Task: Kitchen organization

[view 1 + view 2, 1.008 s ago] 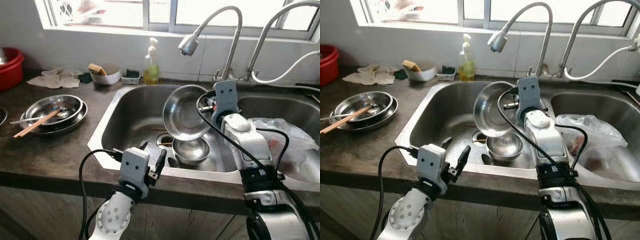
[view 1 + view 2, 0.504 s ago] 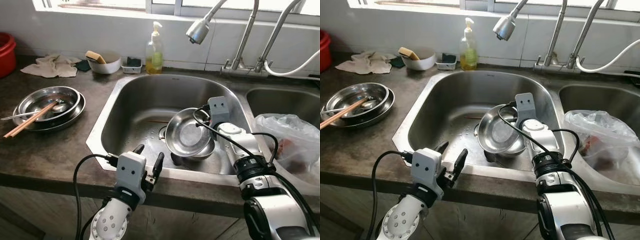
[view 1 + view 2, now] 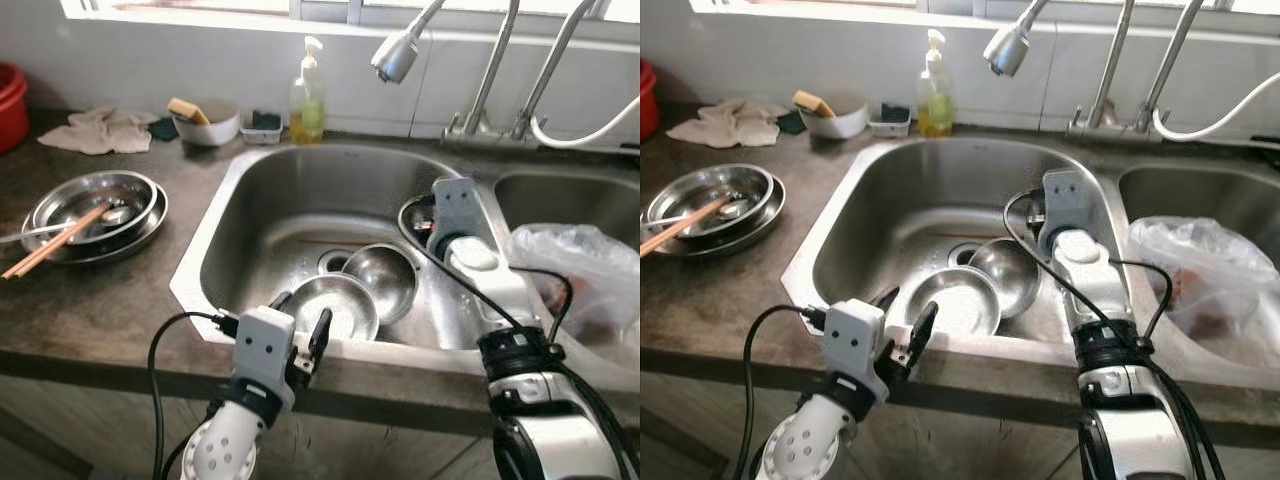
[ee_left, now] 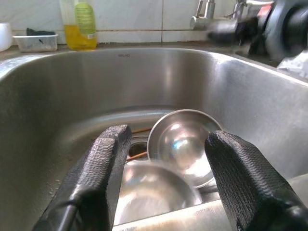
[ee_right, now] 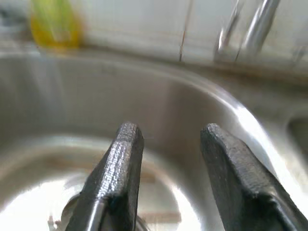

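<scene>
Kitchen counter [image 3: 100, 300] with steel sink [image 3: 300, 200] at frame centre. Two bowls [image 3: 385, 280] lie in the basin, touching. Left gripper [image 3: 300, 325], lower centre, fingers apart, empty; right gripper [image 5: 166, 159] spread above the basin. Approach a bowl rim squarely. Drain partly hidden; right wrist view blurred.

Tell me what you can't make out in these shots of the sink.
- Right gripper: in the eye views its own wrist housing hides the fingers.
- Drain: partly covered by the two steel bowls.
- Plastic bag: contents blurred by film, cut off by the edge.
- Right wrist view: motion-blurred.
</scene>
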Controlling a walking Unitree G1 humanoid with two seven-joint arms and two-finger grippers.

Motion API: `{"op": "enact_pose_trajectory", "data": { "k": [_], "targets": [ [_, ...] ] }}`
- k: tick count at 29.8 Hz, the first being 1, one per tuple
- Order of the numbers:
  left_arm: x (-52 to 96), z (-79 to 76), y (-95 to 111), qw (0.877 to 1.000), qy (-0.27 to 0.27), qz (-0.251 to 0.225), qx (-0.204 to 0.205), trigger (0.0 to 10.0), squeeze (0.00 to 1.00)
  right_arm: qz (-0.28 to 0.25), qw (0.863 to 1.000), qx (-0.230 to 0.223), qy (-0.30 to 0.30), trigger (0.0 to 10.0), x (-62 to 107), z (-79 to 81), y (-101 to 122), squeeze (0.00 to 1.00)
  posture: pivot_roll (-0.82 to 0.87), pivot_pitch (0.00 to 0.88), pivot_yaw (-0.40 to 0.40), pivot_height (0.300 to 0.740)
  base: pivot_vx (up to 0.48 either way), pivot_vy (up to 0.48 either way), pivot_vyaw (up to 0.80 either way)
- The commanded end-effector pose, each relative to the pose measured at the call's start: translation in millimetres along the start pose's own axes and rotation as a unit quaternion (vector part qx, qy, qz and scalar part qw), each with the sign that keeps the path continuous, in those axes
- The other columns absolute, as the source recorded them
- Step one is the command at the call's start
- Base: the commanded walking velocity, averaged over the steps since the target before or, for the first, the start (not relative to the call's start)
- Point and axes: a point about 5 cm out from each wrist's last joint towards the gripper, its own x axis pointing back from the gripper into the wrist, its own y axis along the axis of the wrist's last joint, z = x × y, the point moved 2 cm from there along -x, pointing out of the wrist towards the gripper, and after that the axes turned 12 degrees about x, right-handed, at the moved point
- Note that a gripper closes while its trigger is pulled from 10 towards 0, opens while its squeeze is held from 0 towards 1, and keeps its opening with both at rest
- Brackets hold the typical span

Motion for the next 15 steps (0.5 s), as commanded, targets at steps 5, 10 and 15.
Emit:
{"op": "enact_pose_trajectory", "data": {
  "k": [5,10,15],
  "targets": [
    [-6.3,4.2,-0.5,1.0,0.001,-0.001,-0.008,10.0,0.0,-0.073,0.997,0.014,-0.006,10.0,29.7,-4.4,22.9,0.0,0.04,0.065,-0.056,0.74,0.0,0.0,0.0],
    [-7.9,5.8,-1.1,1.0,-0.002,-0.002,-0.01,10.0,0.0,-0.108,0.994,0.005,0.008,10.0,62.3,0.2,28.5,0.0,0.03,0.042,-0.051,0.74,0.0,0.0,0.0],
    [-8.2,8.1,-2.5,1.0,0.0,-0.002,-0.012,10.0,0.0,-0.112,0.993,-0.021,0.018,10.0,92.4,9.5,17.8,0.0,0.03,0.02,-0.05,0.74,0.0,0.0,0.0]
  ]
}}
